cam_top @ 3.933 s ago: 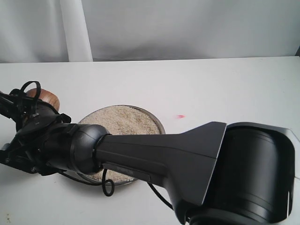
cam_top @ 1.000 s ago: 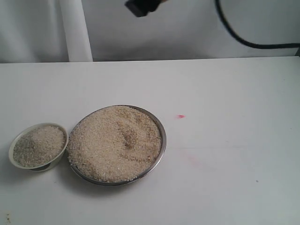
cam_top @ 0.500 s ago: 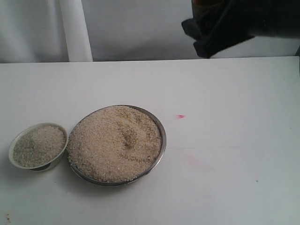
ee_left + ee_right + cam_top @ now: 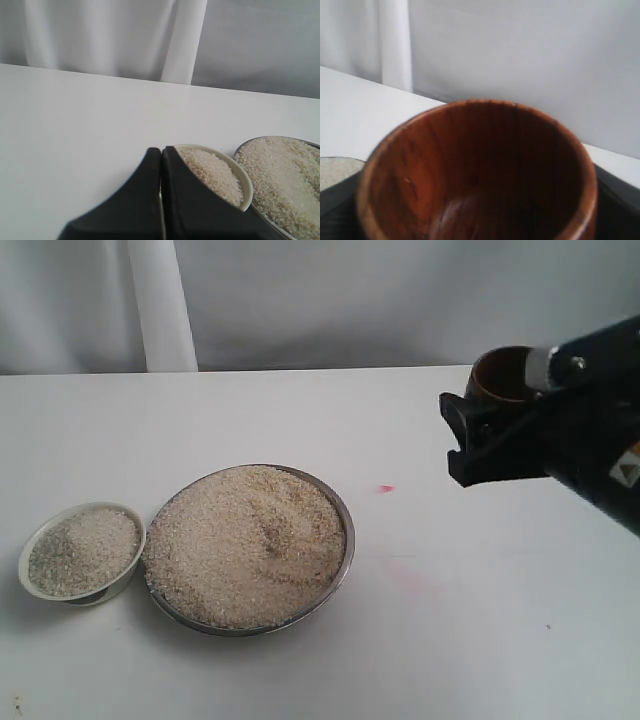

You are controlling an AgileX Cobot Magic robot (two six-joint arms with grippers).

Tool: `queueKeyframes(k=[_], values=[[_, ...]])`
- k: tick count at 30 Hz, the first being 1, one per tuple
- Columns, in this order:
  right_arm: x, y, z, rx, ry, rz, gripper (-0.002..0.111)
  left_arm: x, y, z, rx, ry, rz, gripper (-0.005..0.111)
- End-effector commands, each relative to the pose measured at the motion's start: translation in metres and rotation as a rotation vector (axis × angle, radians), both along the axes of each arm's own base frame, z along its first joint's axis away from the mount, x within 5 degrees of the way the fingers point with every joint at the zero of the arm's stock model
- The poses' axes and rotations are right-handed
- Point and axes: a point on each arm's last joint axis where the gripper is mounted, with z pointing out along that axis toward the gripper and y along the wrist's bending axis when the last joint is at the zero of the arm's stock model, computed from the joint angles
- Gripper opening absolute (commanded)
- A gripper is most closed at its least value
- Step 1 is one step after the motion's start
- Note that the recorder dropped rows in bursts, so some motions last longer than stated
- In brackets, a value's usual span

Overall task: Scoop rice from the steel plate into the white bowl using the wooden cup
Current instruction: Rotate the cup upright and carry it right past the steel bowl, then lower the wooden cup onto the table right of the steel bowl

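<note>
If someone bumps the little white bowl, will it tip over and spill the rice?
Probably not easily: the white bowl sits low and wide, and the rice inside likely weighs it down. It would more likely slide on the smooth table. Grains heaped near the rim might spill, though.

At the right edge of the exterior view the right arm runs out of frame, and the right gripper covers all of the cup but its rim. In the right wrist view the blurred cup overflows the frame and hides most of each finger. The left gripper, blurred and cut off, hides part of the bowl. The plate is cropped.
</note>
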Motion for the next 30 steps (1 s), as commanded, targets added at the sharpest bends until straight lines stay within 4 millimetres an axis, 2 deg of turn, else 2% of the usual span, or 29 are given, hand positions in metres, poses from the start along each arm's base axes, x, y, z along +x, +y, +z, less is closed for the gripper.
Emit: queueKeyframes(k=[1, 4, 8, 14, 16, 22, 26, 30], values=[[-0.019, -0.005, -0.022, 0.041, -0.022, 0.075, 0.0, 0.0, 0.0, 0.0, -0.005, -0.003, -0.002, 0.0], [-0.016, -0.002, -0.038, 0.021, -0.016, 0.099, 0.0, 0.0, 0.0, 0.0, -0.005, -0.003, -0.002, 0.0], [0.0, 0.006, -0.085, 0.018, 0.047, 0.106, 0.0, 0.0, 0.0, 0.0, -0.005, -0.003, -0.002, 0.0], [0.012, 0.015, -0.119, 0.057, 0.046, 0.129, 0.0, 0.0, 0.0, 0.0, -0.005, -0.003, -0.002, 0.0], [0.018, 0.019, -0.119, 0.084, 0.045, 0.137, 0.0, 0.0, 0.0, 0.0, -0.005, -0.003, -0.002, 0.0], [0.042, 0.029, -0.121, 0.013, 0.173, 0.136, 0.0, 0.0, 0.0, 0.0, -0.005, -0.003, -0.002, 0.0], [0.051, 0.035, -0.125, -0.171, 0.201, 0.204, 0.0, 0.0, 0.0, 0.0, -0.005, -0.003, -0.002, 0.0], [0.049, 0.04, -0.128, -0.306, 0.199, 0.33, 0.0, 0.0, 0.0, 0.0, -0.005, -0.003, -0.002, 0.0]])
